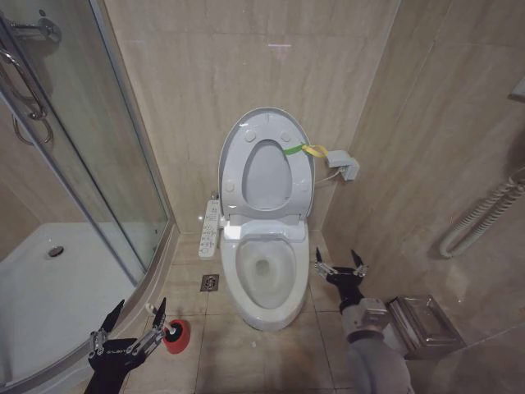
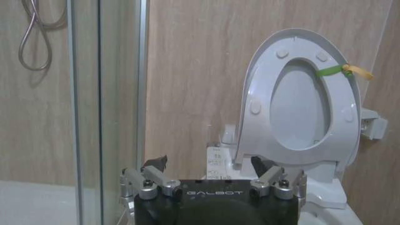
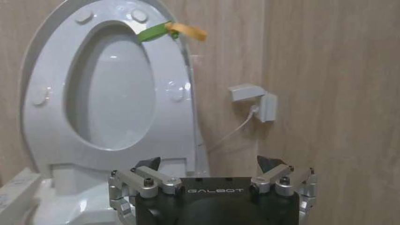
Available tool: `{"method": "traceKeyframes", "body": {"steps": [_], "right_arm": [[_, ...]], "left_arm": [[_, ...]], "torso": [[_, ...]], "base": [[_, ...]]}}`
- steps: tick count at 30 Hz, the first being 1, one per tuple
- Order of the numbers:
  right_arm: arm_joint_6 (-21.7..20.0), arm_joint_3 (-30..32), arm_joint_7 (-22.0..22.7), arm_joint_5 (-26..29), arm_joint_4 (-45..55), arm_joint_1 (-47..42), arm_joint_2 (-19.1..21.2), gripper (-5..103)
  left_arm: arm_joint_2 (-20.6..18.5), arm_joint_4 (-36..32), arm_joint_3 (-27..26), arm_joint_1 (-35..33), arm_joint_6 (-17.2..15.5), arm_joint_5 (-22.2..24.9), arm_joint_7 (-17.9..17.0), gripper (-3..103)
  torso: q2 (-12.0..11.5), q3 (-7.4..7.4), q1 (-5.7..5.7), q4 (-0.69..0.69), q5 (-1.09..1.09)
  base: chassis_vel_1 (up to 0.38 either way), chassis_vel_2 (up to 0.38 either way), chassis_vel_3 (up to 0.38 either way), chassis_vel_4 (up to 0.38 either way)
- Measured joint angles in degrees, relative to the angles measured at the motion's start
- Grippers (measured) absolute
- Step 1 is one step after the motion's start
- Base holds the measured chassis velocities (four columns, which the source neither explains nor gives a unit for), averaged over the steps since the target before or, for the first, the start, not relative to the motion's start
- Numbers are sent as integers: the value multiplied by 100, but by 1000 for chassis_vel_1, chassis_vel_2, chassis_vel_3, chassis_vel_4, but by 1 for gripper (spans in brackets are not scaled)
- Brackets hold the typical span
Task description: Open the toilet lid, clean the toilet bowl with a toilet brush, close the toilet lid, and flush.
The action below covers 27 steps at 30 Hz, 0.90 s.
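Glossy oval toilet lid upright (seat too); both grippers splayed, empty.

White is seen on the toilet lid, the toilet bowl and the button panel, yellow-green on the strap loop, red on the holder cup, and veined beige on the wall tiles.
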<state>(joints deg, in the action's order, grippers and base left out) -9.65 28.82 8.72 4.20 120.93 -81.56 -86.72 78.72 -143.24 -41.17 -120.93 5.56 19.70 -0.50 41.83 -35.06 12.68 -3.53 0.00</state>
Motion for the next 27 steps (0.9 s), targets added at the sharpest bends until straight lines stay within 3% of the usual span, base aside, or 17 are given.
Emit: {"method": "traceKeyframes", "body": {"steps": [27], "right_arm": [[190,177,214,300,-1023,1059,314,100]], "left_arm": [[0,0,0,-1,0,0,0,91]], "torso": [[0,0,0,-2,0]], "base": [[0,0,0,0]]}}
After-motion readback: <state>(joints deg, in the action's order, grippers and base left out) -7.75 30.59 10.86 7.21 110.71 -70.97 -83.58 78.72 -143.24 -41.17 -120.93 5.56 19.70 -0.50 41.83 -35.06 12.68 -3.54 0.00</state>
